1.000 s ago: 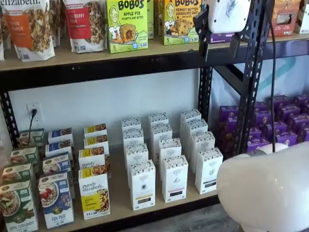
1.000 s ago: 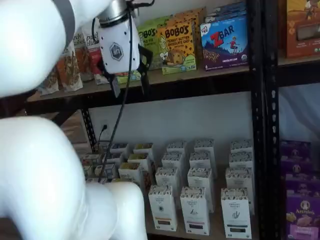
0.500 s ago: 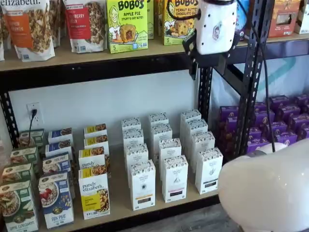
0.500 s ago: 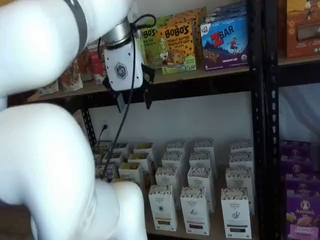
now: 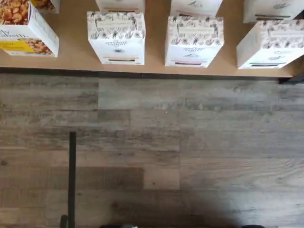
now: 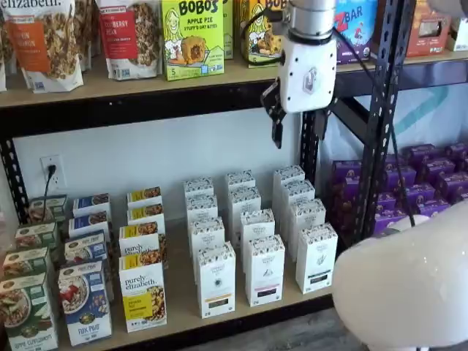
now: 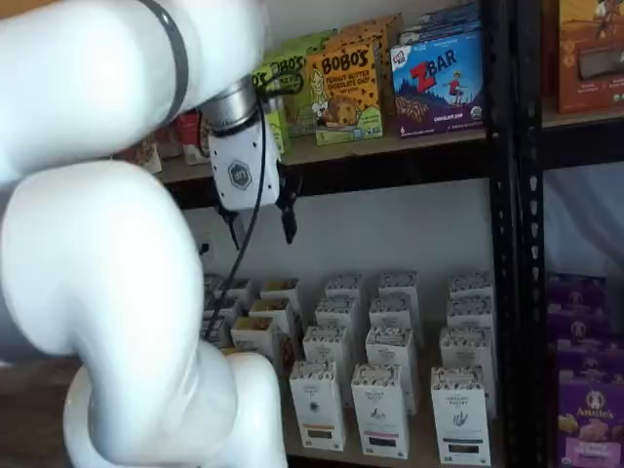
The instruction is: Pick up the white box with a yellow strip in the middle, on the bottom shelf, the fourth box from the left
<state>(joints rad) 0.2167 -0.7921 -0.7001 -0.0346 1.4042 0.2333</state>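
Observation:
The white box (image 6: pixel 216 280) with a thin yellow strip stands at the front of the bottom shelf (image 6: pixel 183 311), right of a "purely elizabeth" box (image 6: pixel 142 296). It also shows in a shelf view as the white box (image 7: pixel 317 405), and in the wrist view as the white box (image 5: pixel 116 38) at the board's edge. My gripper (image 6: pixel 300 130) hangs in front of the upper shelf's black rail, well above the box and to its right. A plain gap separates its two black fingers (image 6: pixel 278 133), and nothing is between them. My gripper (image 7: pixel 260 224) shows open here too.
More white cartons (image 6: pixel 265 269) stand in rows beside and behind the target. Bobo's boxes (image 6: pixel 191 38) and granola bags fill the upper shelf. A black perforated upright (image 6: pixel 380 117) and purple boxes (image 6: pixel 424 183) lie to the right. The wrist view looks down on grey wood floor (image 5: pixel 152 142).
The gripper has come down from the upper shelf's level and moved left in a shelf view, closer to the rows of white cartons. Its fingers stay apart. The boxes have not moved.

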